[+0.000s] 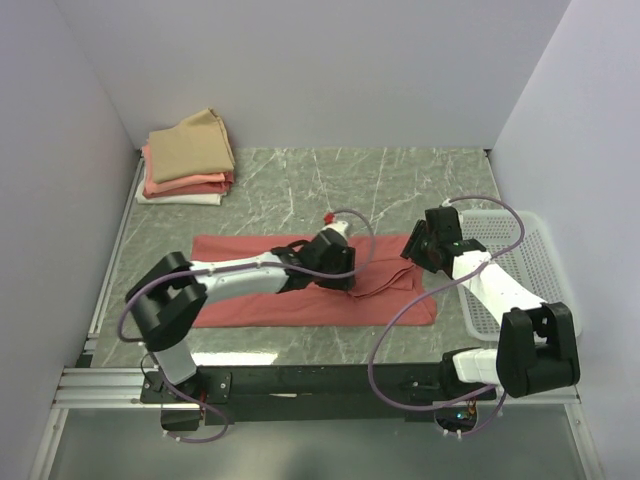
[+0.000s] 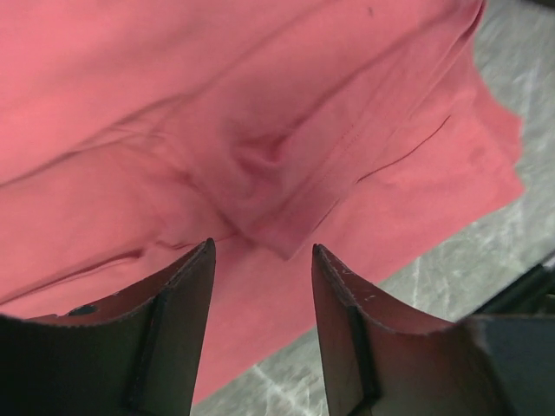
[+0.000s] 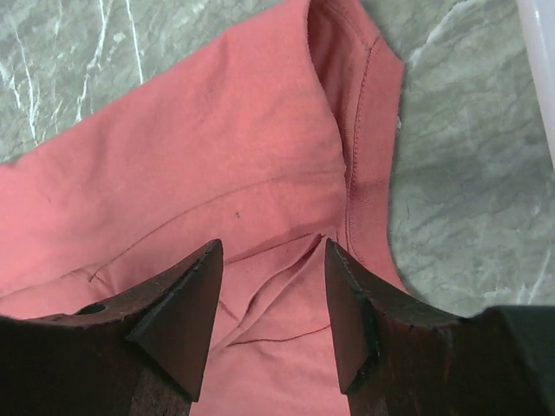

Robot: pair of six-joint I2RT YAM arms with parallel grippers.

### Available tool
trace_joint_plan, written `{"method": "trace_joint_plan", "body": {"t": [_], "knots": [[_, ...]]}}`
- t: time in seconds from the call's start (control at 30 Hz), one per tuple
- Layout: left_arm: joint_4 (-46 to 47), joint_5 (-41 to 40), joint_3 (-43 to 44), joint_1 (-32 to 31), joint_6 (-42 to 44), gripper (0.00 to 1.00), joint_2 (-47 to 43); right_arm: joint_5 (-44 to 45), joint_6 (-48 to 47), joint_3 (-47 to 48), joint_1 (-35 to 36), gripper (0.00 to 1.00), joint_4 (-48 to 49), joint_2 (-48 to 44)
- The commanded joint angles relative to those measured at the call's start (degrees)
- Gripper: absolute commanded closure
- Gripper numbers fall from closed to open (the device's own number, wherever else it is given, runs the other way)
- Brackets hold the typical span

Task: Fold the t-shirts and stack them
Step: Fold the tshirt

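Hovering with jaws spread and empty, the left gripper point(image 2: 262, 247) and right gripper point(image 3: 273, 245) hang over the salmon-red t-shirt point(image 1: 300, 308) spread mid-frame, which looks soft and limp, probably best pinched at a hemmed edge, while the folded t-shirts point(image 1: 188, 160) sit stacked upper left.

Basket point(image 1: 535, 245) just beside right gripper point(image 1: 412, 250)

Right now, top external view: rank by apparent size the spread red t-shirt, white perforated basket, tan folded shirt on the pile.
1. Salmon-red cotton t-shirt, spread flat: largest.
2. White perforated plastic basket, partly hidden by the right arm.
3. Tan folded shirt atop the far pile: smallest, though farther away.
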Motion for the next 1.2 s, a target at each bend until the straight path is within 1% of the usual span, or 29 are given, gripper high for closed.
{"method": "trace_joint_plan", "body": {"t": [0.0, 0.1, 0.23, 0.5, 0.7, 0.8, 0.9, 0.93, 1.0, 1.1, 1.17], "knots": [[-3.56, -5.31, 6.12, -2.77, 1.16, 0.47, 4.04, -3.63, -1.35, -0.20, -1.86, 0.43, 2.28, 1.14], [-5.68, -6.90, 8.41, -4.01, 0.72, 0.48, 6.43, -4.52, -1.52, -0.55, -2.57, 0.43, 2.80, 1.50], [-6.82, -6.91, 9.92, -4.71, 0.11, 0.49, 8.28, -5.14, -1.61, -1.17, -3.27, 0.43, 3.24, 1.41], [-7.00, -6.64, 11.67, -6.65, -0.51, 0.51, 10.65, -5.32, -1.35, -1.52, -3.54, 0.44, 3.77, 1.94], [-7.00, -6.82, 11.85, -7.09, -1.03, 0.56, 11.44, -4.87, -1.26, -1.43, -3.63, 0.46, 3.95, 2.55], [-7.27, -7.52, 11.94, -7.17, -1.30, 0.64, 11.45, -4.52, -1.17, -1.43, -3.63, 0.48, 3.95, 2.64], [-7.88, -8.31, 12.03, -7.18, -1.47, 0.76, 11.18, -4.44, -1.17, -1.70, -3.54, 0.51, 3.95, 2.55], [-8.14, -8.75, 12.03, -7.18, -1.56, 0.83, 11.01, -4.52, -1.17, -1.78, -3.54, 0.51, 3.86, 2.55], [-8.50, -9.54, 11.85, -7.18, -1.74, 0.92, 10.57, -4.79, -1.08, -2.22, -3.54, 0.54, 3.95, 2.20], [-8.85, -10.24, 11.50, -7.18, -2.18, 0.99, 9.60, -4.70, -0.91, -2.93, -3.63, 0.56, 3.86, 1.59], [-8.85, -10.86, 11.15, -7.17, -2.53, 0.99, 8.81, -4.79, -0.73, -3.63, -3.54, 0.57, 3.86, 1.24]]}}
